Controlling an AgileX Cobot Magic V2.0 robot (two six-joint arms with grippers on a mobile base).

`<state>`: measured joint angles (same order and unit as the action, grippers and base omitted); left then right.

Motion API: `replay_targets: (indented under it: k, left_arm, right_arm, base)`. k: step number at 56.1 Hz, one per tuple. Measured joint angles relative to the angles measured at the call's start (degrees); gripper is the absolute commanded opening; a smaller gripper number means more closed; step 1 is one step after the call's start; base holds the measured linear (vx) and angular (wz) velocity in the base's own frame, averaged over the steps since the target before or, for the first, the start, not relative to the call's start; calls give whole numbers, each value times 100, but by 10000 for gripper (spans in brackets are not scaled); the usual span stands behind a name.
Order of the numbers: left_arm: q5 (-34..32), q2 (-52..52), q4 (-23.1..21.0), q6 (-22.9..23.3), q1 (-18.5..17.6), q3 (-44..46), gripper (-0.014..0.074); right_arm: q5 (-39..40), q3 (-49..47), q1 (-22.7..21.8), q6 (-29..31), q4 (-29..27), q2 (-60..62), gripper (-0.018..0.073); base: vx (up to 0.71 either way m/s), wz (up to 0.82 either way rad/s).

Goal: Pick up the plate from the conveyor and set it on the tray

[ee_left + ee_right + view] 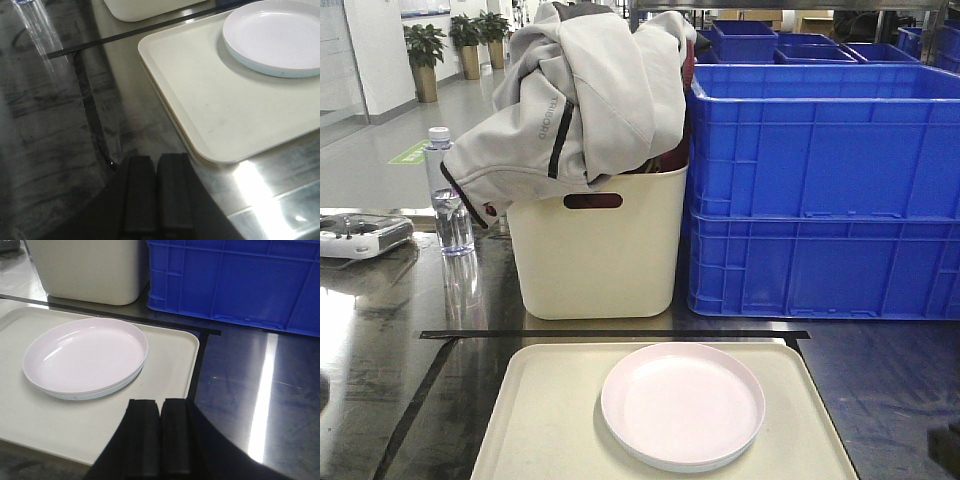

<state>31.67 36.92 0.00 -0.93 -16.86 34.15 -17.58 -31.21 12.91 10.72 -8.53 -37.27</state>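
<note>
1. Left gripper (157, 197): black fingers pressed together, nothing between them, above the dark reflective table (50, 125) just off the tray's near corner.
2. Right gripper (160, 440): fingers likewise closed and empty, out to the right of the tray, away from the plate.
3. Plate (683, 405): pale pink, round, lying flat on the right half of the cream tray (540, 420). The conveyor is not in view.
4. Behind the tray: a cream tub (600, 255) heaped with a grey jacket (580, 100) whose sleeve lettering is too small to read, stacked blue crates (820, 200), a clear water bottle (448, 195).
</note>
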Motion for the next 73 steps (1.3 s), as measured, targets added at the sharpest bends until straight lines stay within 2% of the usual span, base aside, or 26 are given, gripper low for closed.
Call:
replay_targets:
  k: [13,44,52,57,63,69,73]
  left_arm:
    - [18,-889,0,6,0,-416,0]
    - [30,-932,0,11,0,-430,0]
    - [-482,-1221,0,93,18,-907,0]
    - [-1208,-1712,0,220,204,-1558,0]
    - [-1933,-2515,0,257,595,-2515,0]
    - [-2119,-3416,0,396,996,-3403,0]
    - [-2123,-3672,0,461,1146,-3555,0]
  right_arm:
    - [396,420,0,-153,-43,329,-9]
    - [396,426,0,-153,-54,329,-9]
    - [396,426,0,-153,-54,329,-9]
    - [396,426,0,-153,-54,329,-9]
    - [401,426,0,-153,-54,329,-9]
    - [401,426,0,-153,-54,329,-9]
    - [401,426,0,-153,-54,329,-9]
  base:
    - [0,0]
    - [0,0]
    - [0,0]
    - [0,0]
    - [0,0]
    - [0,0]
    - [0,0]
